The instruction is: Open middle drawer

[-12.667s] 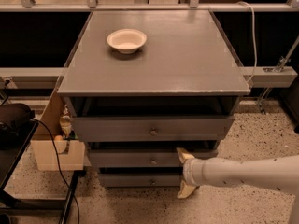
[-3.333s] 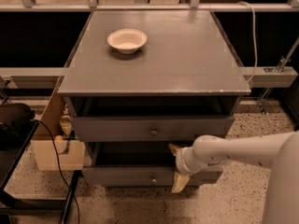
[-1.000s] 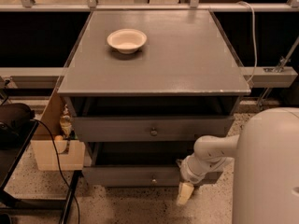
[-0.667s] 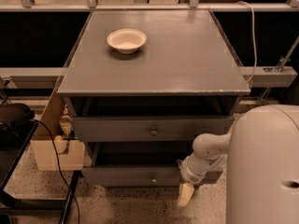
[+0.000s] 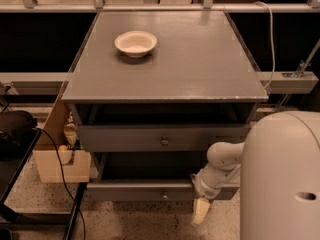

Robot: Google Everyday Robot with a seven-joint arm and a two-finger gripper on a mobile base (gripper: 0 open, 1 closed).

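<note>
Robot claw (image 5: 200,205) at the middle drawer's (image 5: 135,191) right end.
Its knob (image 5: 165,196) lies at nine o'clock from the claw; the front runs nine-to-three. Claw is fully open.

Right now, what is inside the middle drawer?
The middle drawer stands pulled out, and its inside looks dark with nothing showing. The top drawer covers its back part, so something could hide there. The gripper hangs by its front's right end.
</note>
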